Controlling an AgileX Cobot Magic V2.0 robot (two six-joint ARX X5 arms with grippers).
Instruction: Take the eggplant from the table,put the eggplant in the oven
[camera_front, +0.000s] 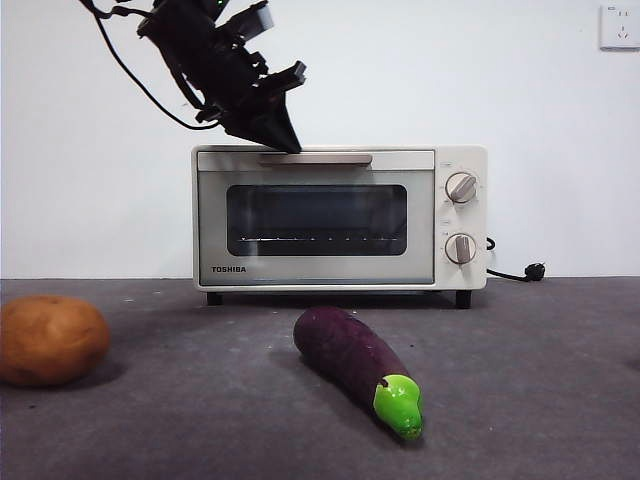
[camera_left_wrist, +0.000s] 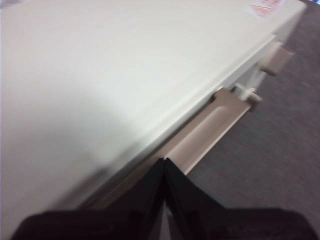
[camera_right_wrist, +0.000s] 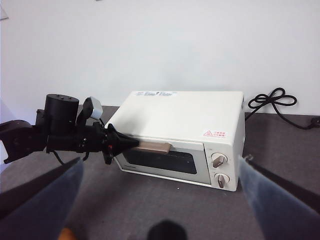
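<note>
Dark grey and matte, the table runs the whole width of the front view, its surface faintly speckled, and meets a plain white wall behind. A white wall socket sits high on that wall toward the right, and a black power cord with its plug lies on the table behind and beside the oven.

The oven stands toward the back edge of the table, about mid-width, cream-white with a dark glass window, its door closed, a wire rack visible inside. Two round knobs stack one above the other on its right panel.

The eggplant lies on the table in front of the oven, well apart from it and near the front edge, purple body angled back-left and green cap toward the front. A round orange-brown potato rests at the left edge of the table.

The left gripper comes down from the upper left, its black jaws pressed together to a point with nothing between them, the tip right at the oven's bar handle, a little left of its middle. The right gripper hangs high above the table's front, jaws spread wide and empty.
</note>
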